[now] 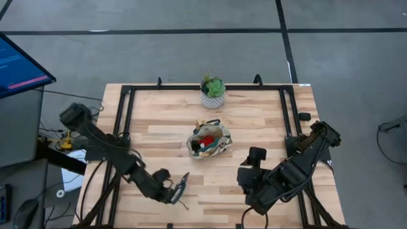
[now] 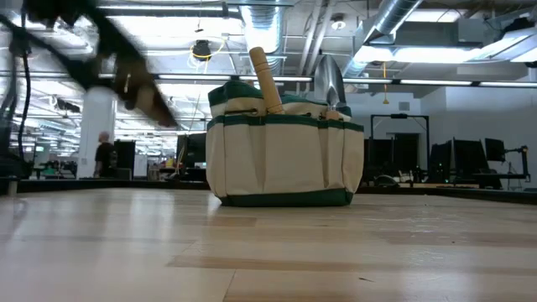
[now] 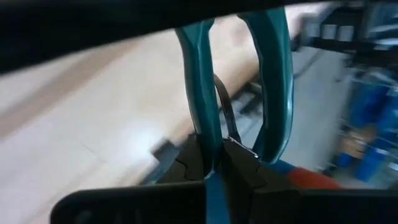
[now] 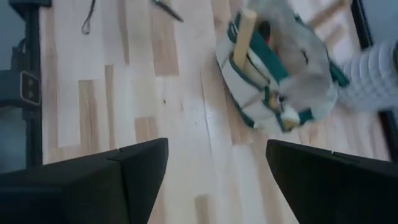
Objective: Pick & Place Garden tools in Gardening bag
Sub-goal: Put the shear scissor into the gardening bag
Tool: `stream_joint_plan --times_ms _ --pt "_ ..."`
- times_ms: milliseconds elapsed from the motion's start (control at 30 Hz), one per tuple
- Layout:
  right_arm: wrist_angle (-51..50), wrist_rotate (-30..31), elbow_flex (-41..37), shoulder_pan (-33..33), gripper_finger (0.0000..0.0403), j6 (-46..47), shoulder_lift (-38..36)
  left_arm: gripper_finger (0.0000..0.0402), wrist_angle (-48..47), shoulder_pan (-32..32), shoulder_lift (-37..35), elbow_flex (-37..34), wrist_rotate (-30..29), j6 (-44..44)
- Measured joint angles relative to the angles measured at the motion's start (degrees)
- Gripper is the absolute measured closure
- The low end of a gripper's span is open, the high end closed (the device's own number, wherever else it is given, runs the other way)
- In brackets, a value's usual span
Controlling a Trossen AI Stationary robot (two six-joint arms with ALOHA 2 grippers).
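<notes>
The beige gardening bag (image 1: 208,141) with green trim stands mid-table; a wooden tool handle (image 2: 267,80) and a metal trowel blade (image 2: 330,80) stick up out of it. My left gripper (image 1: 173,191) is near the table's front edge, left of centre, shut on pruning shears (image 1: 182,183) with teal handles (image 3: 273,93). My right gripper (image 1: 243,180) is open and empty, right of the bag and nearer the front; in the right wrist view (image 4: 217,155) the bag (image 4: 280,68) lies ahead of it. My left gripper pinches one teal handle of the shears (image 3: 202,118) between its two fingers (image 3: 186,165). The other handle stands free beside the fingers. The shears lie crosswise to the line of the fingers. The low view shows nothing of them lying on the table.
A white pot with a green plant (image 1: 212,92) stands at the table's far edge behind the bag. A black frame (image 1: 127,114) runs around the tabletop. Bare wood lies between the bag and the front edge (image 1: 210,191). A monitor (image 1: 19,63) stands off the table's left.
</notes>
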Motion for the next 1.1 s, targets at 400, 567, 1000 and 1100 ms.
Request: stream_joint_plan --times_ms 400,567,1000,1100 --pt "31.5 6.0 0.02 -3.65 0.0138 -48.91 0.02 0.04 -2.06 4.57 -17.09 0.13 0.81 -0.61" --pt "48.72 -3.84 0.04 -9.89 0.0138 -61.23 0.02 0.04 -2.02 6.75 -20.51 0.13 2.47 -1.1" --pt "51.64 -18.32 -0.21 -19.12 0.0138 -62.29 6.13 0.04 -1.16 8.59 -22.9 0.2 2.19 -0.11" --pt "51.17 -16.85 0.24 -18.91 0.0138 -59.41 6.27 0.04 -1.32 8.32 -23.96 0.24 -0.18 -2.91"
